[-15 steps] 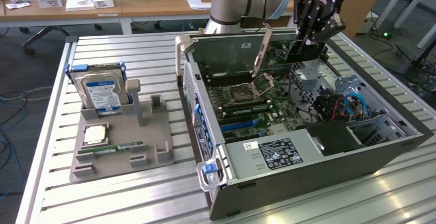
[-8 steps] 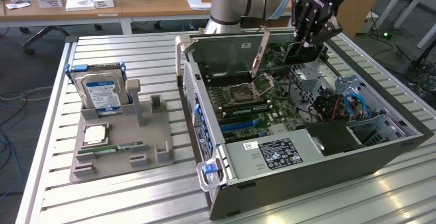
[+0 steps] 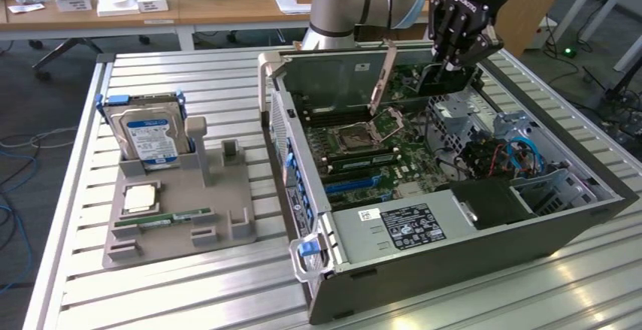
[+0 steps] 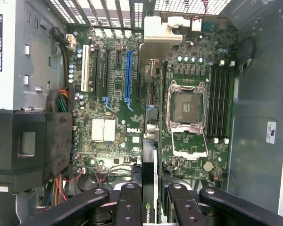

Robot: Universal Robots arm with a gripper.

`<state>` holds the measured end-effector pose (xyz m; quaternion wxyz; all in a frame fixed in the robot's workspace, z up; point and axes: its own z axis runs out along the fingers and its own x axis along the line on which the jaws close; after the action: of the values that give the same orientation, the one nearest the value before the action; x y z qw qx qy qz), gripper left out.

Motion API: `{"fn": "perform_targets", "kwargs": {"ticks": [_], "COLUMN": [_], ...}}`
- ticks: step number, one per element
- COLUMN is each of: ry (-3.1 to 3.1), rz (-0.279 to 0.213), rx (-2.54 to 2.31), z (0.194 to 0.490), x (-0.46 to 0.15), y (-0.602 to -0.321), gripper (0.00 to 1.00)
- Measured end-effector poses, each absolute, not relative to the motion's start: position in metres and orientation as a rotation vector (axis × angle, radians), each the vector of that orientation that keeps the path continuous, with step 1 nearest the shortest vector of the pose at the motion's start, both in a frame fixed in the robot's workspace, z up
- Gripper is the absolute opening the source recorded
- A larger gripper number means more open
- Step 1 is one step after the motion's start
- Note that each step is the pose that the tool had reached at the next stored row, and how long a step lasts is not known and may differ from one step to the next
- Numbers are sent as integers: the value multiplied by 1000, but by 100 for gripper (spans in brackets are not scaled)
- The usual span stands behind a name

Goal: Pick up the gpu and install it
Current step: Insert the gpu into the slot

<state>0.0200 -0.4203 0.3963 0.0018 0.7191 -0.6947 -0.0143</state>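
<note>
From the exterior view, the black, jointed gripper (image 3: 449, 71) hangs over the far end of the open computer case (image 3: 452, 270), a dull grey steel box lying on its side on the ribbed aluminium table (image 3: 150, 300). The jaws are pinched on the gpu (image 3: 447, 83), which shows here as a dark flat slab held on edge just above the green motherboard (image 3: 401, 149). Towards the exterior view's left is a grey moulded plastic holder (image 3: 180, 225). A boxy silver hard drive (image 3: 150, 131) with a blue-and-white label stands upright in it, and a narrow green RAM stick (image 3: 161, 219) lies flat.

In the wrist view, the two matte black fingers (image 4: 129, 200), studded with bolt heads, press on either side of the gpu (image 4: 148, 183). It is seen edge-on as a thin black strip with a green logo on it. Beyond it lies the motherboard (image 4: 118, 94), crowded with long slots, one of them bright blue (image 4: 129, 75). Also on the board are a small finned silver heatsink (image 4: 104, 129) and the square CPU socket (image 4: 186, 113) in its shiny metal frame. The card hangs clear of the board, near the socket.
</note>
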Motion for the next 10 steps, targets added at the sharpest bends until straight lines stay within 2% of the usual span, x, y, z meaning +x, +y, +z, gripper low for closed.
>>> {"fn": "perform_targets", "kwargs": {"ticks": [10], "ry": [-2180], "rz": [-45], "rx": [2257], "z": [391], "x": [20], "y": [-420], "gripper": [26]}}
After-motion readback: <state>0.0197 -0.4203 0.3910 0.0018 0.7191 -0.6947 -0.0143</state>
